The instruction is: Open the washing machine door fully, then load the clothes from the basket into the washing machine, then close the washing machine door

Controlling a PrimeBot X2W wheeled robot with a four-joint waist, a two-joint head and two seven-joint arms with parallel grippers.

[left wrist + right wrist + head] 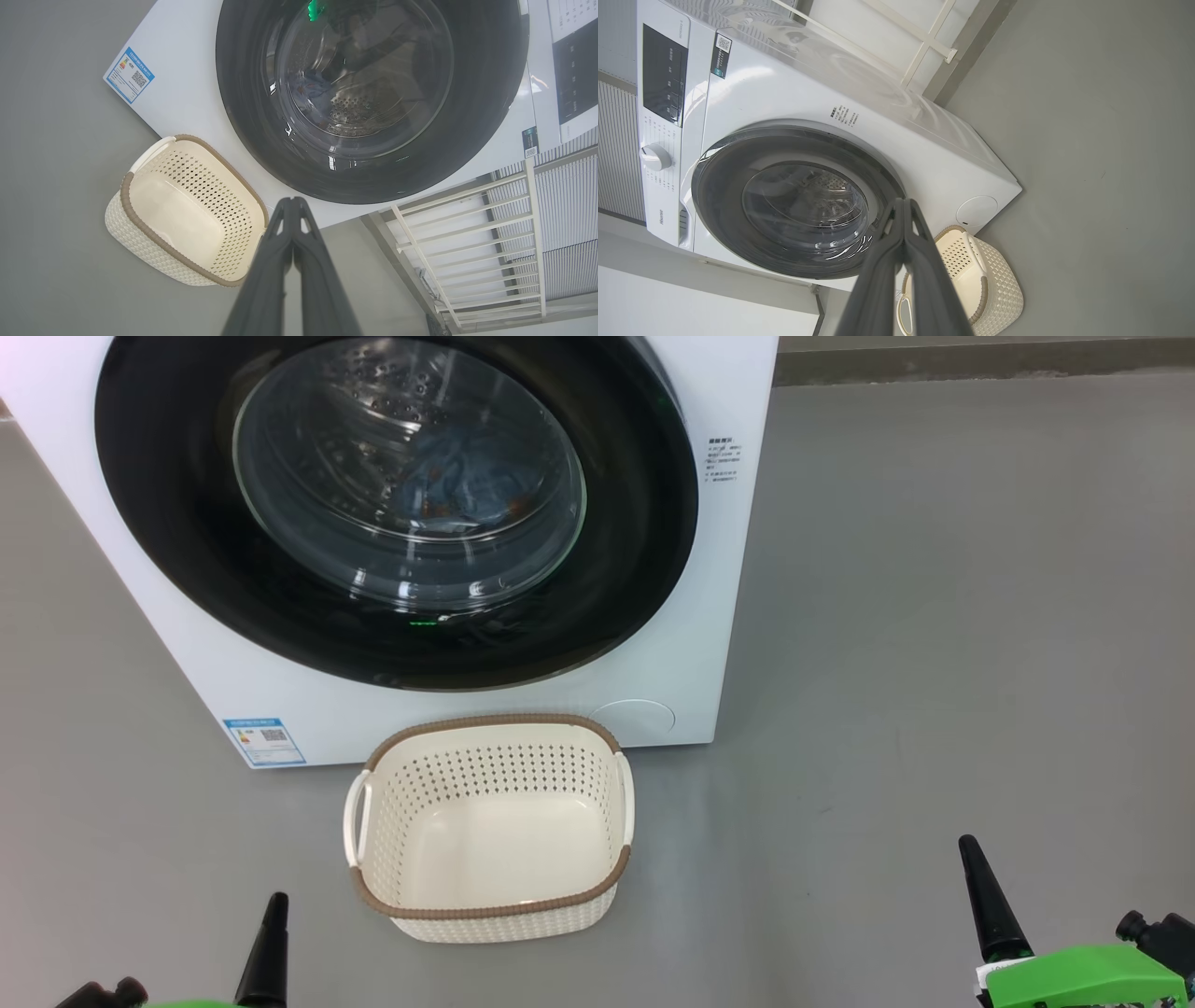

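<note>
Head view has my left gripper [273, 924] and right gripper [980, 887] clenched on nothing, well back from the empty basket [485, 721], with the clothes [448, 490] behind the shut washing machine door [168, 523], so I judge closing done and only a latch check left.

The big white box-shaped washing machine [131, 579] has a smooth, glossy painted shell that throws back soft reflections in the right wrist view. Its large round black washing machine door [644, 523] is highly polished, and the clear bulging glass bowl [411, 551] at its centre catches bright highlights. Behind the glass the perforated steel drum [373, 401] gleams. The blue clothes [448, 490] inside look like soft cloth, though reflections blur them. The small cream basket [495, 924] is matt perforated plastic with a brown woven-look rim [485, 721]. The blue label sticker [264, 740] is slick paper. The grey floor [934, 616] is smooth and matt.
</note>
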